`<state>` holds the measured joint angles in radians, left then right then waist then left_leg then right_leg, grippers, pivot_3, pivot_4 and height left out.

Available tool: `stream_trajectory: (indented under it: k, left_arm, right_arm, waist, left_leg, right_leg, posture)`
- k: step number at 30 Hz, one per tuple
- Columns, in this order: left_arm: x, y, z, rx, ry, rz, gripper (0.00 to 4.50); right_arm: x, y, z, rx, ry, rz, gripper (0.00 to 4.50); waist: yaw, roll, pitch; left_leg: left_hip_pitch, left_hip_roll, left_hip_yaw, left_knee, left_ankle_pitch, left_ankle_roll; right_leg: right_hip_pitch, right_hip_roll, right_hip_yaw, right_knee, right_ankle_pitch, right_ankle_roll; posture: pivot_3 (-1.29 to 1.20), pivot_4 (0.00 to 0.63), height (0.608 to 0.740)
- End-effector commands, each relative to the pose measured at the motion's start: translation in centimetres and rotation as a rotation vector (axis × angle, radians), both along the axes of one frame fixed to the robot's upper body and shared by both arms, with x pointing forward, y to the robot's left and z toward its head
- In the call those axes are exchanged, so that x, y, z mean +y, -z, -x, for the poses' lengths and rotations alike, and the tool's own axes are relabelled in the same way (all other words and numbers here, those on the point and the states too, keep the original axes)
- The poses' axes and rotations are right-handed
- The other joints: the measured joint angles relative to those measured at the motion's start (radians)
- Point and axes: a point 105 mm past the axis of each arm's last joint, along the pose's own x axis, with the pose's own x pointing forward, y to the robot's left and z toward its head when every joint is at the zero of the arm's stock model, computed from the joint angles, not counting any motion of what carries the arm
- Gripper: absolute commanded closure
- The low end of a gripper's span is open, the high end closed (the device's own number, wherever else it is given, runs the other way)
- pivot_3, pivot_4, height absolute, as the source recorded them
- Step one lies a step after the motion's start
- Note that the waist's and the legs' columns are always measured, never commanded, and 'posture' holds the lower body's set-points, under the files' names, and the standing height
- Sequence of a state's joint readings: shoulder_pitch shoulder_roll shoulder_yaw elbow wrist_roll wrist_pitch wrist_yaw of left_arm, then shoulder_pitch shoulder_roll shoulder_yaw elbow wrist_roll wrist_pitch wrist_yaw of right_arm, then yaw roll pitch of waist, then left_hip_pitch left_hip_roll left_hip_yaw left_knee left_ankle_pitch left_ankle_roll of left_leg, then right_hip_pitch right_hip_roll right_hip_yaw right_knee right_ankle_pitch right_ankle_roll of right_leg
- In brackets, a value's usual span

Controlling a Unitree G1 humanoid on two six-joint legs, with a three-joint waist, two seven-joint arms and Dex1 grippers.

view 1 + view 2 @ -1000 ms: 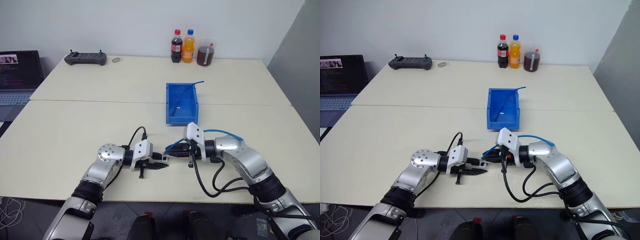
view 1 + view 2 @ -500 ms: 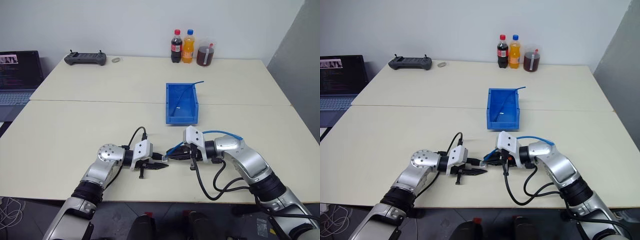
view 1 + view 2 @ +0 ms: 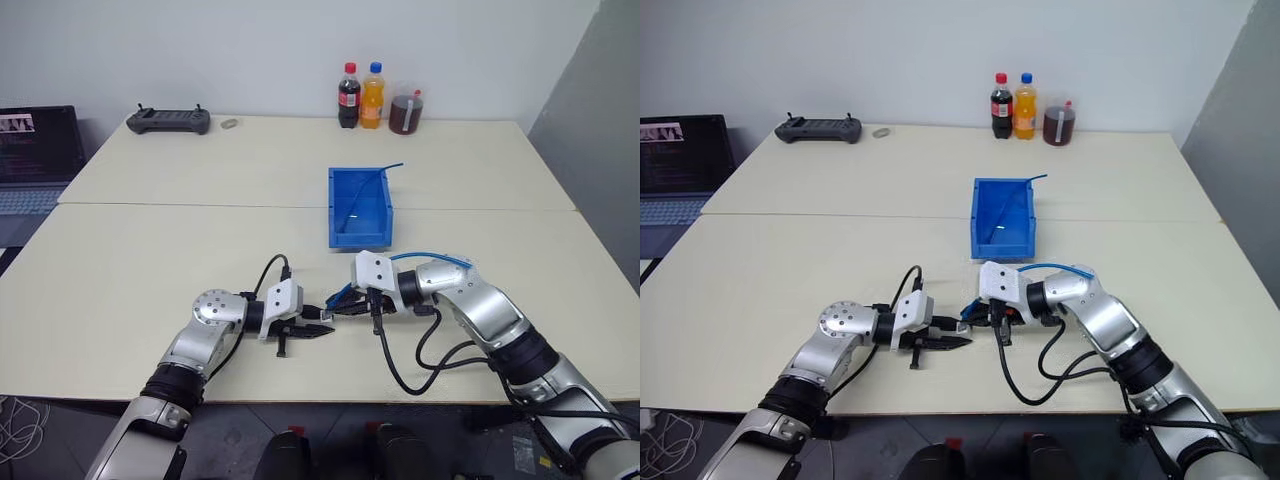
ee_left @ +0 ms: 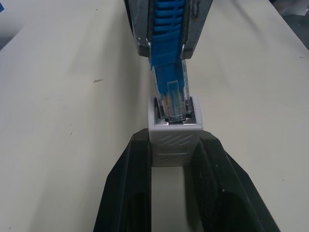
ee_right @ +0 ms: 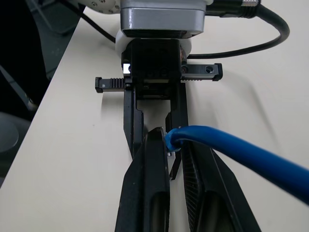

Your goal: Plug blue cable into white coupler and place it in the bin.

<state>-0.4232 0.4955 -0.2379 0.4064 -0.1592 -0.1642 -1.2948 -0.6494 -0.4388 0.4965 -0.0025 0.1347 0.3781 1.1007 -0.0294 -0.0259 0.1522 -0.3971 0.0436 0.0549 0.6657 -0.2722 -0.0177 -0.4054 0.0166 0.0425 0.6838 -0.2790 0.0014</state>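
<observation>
Bin [image 3: 361, 208] mid-table; behind it, bottles [image 3: 360, 96]; controller [image 3: 168, 121] far left; laptop [image 3: 38, 155] beyond.

Silver-grey metal arms with black ribbed wrist sections, white box-shaped wrist housings, looping black cables, and slim black two-fingered grippers.

No readable text, brand, number or sign anywhere. Laptop screen [image 3: 38, 135] at table's left edge shows lines of small text, too fine to read. Two bottles at table's far edge, dark one [image 3: 348, 96] with red label and orange one [image 3: 372, 95], carry labels, lettering too small to make out. Controller [image 3: 168, 120] at far left of table bears no legible marking. Bin [image 3: 333, 215] and white coupler [image 4: 174, 135] carry no print, only moulded ridges on coupler's face.
</observation>
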Motion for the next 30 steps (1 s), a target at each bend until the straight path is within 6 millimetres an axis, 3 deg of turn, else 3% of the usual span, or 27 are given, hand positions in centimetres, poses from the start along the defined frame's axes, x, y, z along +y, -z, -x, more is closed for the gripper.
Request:
stream_trajectory:
  k: [1,15,23,30]
  left_arm:
    - [-0.7,-0.5,0.1,-0.032,0.013,0.019,3.72]
    - [0.3,-0.6,0.4,-0.048,-0.036,0.017,3.72]
    - [0.2,-0.5,0.4,-0.053,-0.039,0.017,3.72]
    - [0.0,-0.6,0.4,-0.062,-0.036,0.021,3.72]
  right_arm:
    - [-0.4,3.0,0.2,0.037,-0.003,0.131,4.36]
    - [-1.5,3.7,0.1,0.022,-0.091,0.333,4.36]
    - [0.1,2.1,0.0,0.055,-0.070,0.285,4.36]
    - [1.1,2.5,-0.2,0.078,-0.029,0.247,4.36]
  waist:
    - [0.000,0.000,-0.001]
    - [-0.002,0.001,-0.007]
    - [-0.002,0.001,-0.007]
    - [-0.004,0.001,-0.007]
  left_leg:
    - [0.000,0.000,0.000,0.000,0.000,0.000]
    - [0.001,0.000,0.001,0.000,0.000,0.000]
    - [0.001,0.001,0.001,-0.001,0.000,0.000]
    - [0.002,0.001,0.001,-0.001,0.000,0.000]
  right_leg:
    - [0.000,0.000,0.000,0.000,0.000,0.000]
    - [0.000,0.000,0.001,0.001,0.000,0.000]
    - [0.000,0.000,0.000,0.001,0.000,0.000]
    - [0.000,0.000,0.000,0.001,0.000,-0.001]
  posture:
    - [0.00,0.150,0.740]
    - [0.00,0.150,0.740]
    - [0.00,0.150,0.740]
    - [0.00,0.150,0.740]
